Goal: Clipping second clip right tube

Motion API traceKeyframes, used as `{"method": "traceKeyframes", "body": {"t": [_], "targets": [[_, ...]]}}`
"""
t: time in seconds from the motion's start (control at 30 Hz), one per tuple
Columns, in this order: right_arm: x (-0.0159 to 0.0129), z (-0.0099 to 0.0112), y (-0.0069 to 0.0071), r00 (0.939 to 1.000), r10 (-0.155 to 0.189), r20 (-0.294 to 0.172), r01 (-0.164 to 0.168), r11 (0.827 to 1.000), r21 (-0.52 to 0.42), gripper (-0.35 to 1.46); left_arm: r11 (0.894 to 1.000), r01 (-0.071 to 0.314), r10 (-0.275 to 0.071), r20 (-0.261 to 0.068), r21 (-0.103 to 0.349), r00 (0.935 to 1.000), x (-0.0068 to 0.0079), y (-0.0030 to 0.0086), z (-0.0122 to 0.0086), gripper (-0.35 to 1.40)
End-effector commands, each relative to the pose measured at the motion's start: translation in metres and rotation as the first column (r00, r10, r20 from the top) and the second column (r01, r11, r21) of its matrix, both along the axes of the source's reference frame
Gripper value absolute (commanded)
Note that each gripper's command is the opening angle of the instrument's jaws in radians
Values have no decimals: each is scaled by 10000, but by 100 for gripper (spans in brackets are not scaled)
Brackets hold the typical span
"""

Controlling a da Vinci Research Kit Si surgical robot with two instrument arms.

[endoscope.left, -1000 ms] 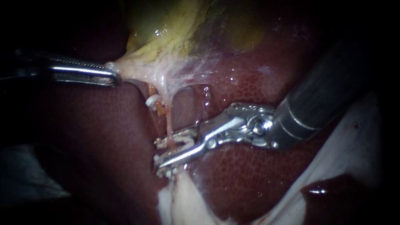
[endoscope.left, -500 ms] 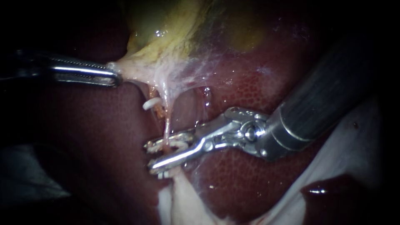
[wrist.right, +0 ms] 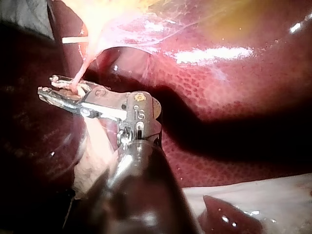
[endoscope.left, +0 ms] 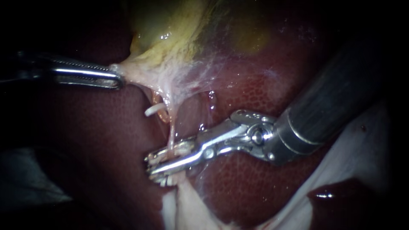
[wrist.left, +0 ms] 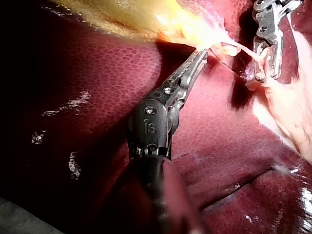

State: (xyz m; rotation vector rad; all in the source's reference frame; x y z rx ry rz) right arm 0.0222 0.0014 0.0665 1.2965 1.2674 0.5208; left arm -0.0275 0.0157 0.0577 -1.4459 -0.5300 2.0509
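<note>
The thin pale right tube (endoscope.left: 172, 133) runs down from the yellow gallbladder (endoscope.left: 170, 38) and passes between my right instrument's jaws (endoscope.left: 151, 164). These jaws lie nearly together and are shut on a white clip (endoscope.left: 181, 148) that straddles the tube. The right wrist view shows the same grip (wrist.right: 48, 90) on the tube (wrist.right: 78, 78). Another white clip (endoscope.left: 152, 110) sits on the neighbouring left tube, higher up. My left instrument (endoscope.left: 113, 75) is shut on the gallbladder's lower edge and holds it taut to the left; in its wrist view the jaws (wrist.left: 201, 57) pinch that tissue.
Dark red liver (endoscope.left: 255, 183) surrounds the field. Pale tissue (endoscope.left: 187, 204) hangs below the right jaws. A white sheet (endoscope.left: 362, 145) lies at the lower right, under the right shaft (endoscope.left: 324, 102).
My right instrument's jaws have narrowed from a small gap to nearly together around the tube, and slid slightly left along it. The left instrument has stayed put.
</note>
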Motion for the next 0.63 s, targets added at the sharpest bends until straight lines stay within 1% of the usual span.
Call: {"method": "traceKeyframes", "body": {"t": [0.03, 0.1, 0.13, 0.2, 0.3, 0.63], "targets": [[1, -1, 0, 10000, -26, 73, 24, 9999, 166, -17, 10000, 2, -2, -2, 0, 10000, 0, 0, -1, -35], [0, -1, 0, 9999, -51, 120, 48, 9996, 273, -33, 10000, 12, -12, -8, 1, 10000, -1, -1, -3, -35], [0, -1, 0, 9999, -66, 143, 61, 9994, 326, -34, 10000, 17, -17, -12, 1, 10000, -2, -2, -3, -35], [-2, -1, 0, 9998, -74, 200, 65, 9991, 431, -35, 10000, 24, -24, -17, 1, 10000, -2, -2, -5, -35], [-5, -2, -1, 9996, 47, 268, -58, 9991, 425, -35, 10000, 24, -24, -17, 1, 10000, -3, -2, -4, -35], [-5, -3, -3, 9997, 31, 261, -42, 9991, 419, -35, 10000, 60, -60, -8, -12, 10000, -3, 0, -2, -35]]}}
